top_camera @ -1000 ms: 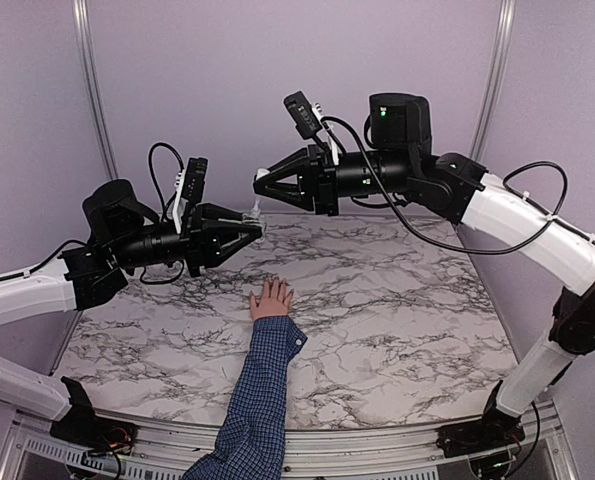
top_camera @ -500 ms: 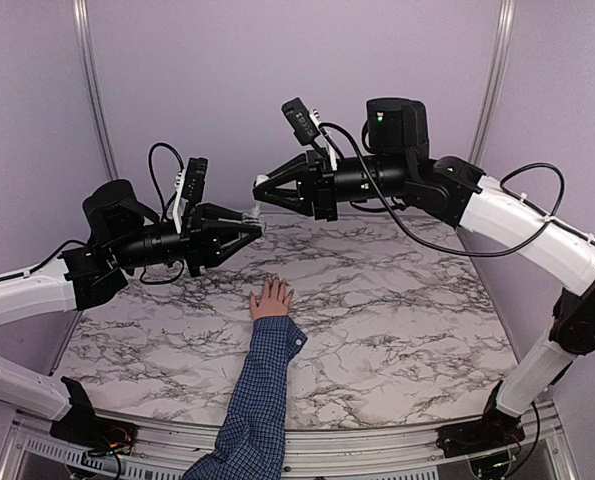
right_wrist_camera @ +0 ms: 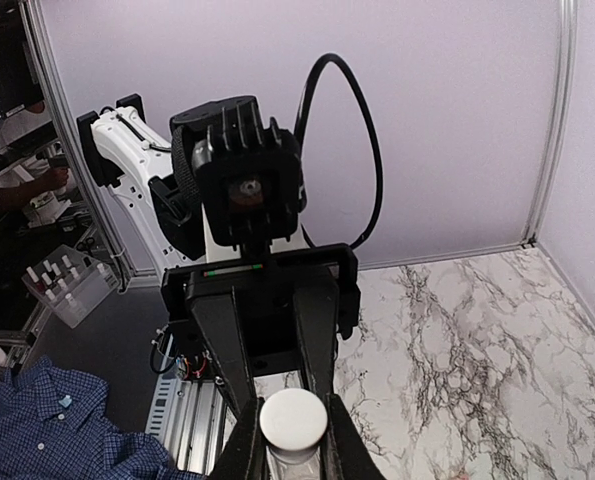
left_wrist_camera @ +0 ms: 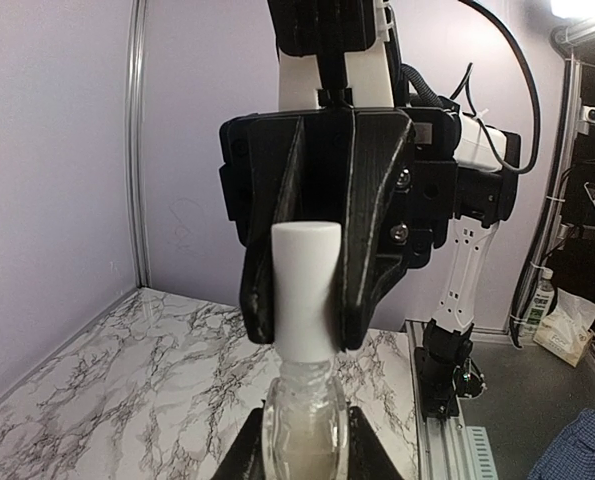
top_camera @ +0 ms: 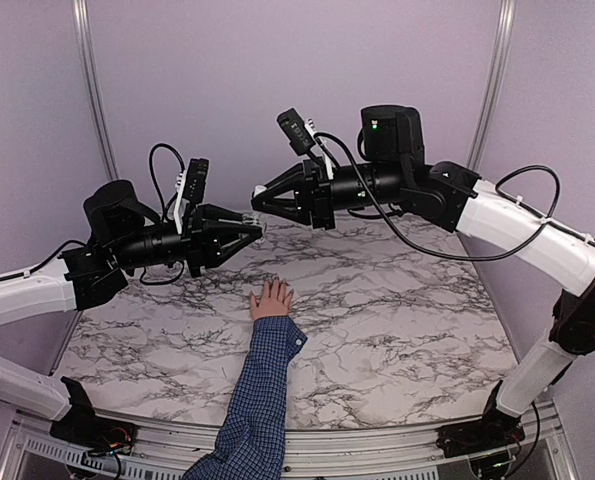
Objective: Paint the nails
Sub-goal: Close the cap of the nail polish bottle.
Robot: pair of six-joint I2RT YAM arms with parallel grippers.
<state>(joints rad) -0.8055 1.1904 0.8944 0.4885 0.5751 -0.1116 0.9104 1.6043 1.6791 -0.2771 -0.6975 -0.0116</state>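
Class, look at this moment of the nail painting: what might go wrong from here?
The left pincer holds the bottle in mid-air while the right pincer grips its cap: a slip in recapping may drop or spill it. The hand lies on the table close by, so a spill might reach it.

Both arms raised, left gripper (top_camera: 258, 224) and right gripper (top_camera: 258, 191) closed, tips meeting

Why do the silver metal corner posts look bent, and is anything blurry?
Top external view: the wide lens bows the silver metal posts. Left wrist view: the clear glass bottle is blurred, its white cylindrical cap sharper; a lamp glares top right. Right wrist view: that cap looks slightly soft.
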